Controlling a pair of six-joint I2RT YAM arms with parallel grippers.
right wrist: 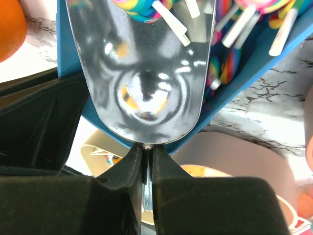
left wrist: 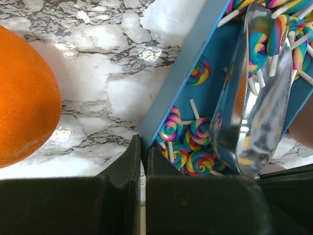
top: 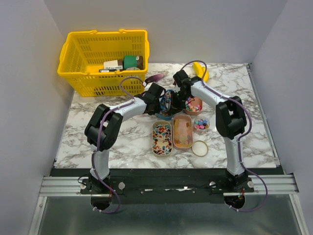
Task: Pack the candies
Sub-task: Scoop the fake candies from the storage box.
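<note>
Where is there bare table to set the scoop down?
The scoop fits on bare table right of the right arm, or between the left arm and the candy tins. Crowded centre: blue tray, cup, lid.

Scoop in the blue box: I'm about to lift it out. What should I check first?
1. Right claw shut on the scoop handle: ok.
2. Left claw pinching the wall of the blue box to steady it: ok.
3. Lollipops on the scoop: ok, a few lie at its front end, and many more are loose in the box.
4. Orange apart from the box: ok, bare table shows between them.
5. Load secure for the lift: cannot tell, since the sticks overhang the front edge.
6. Clear path to the oval tins: cannot tell, because both arms hide the box in the top view.
</note>
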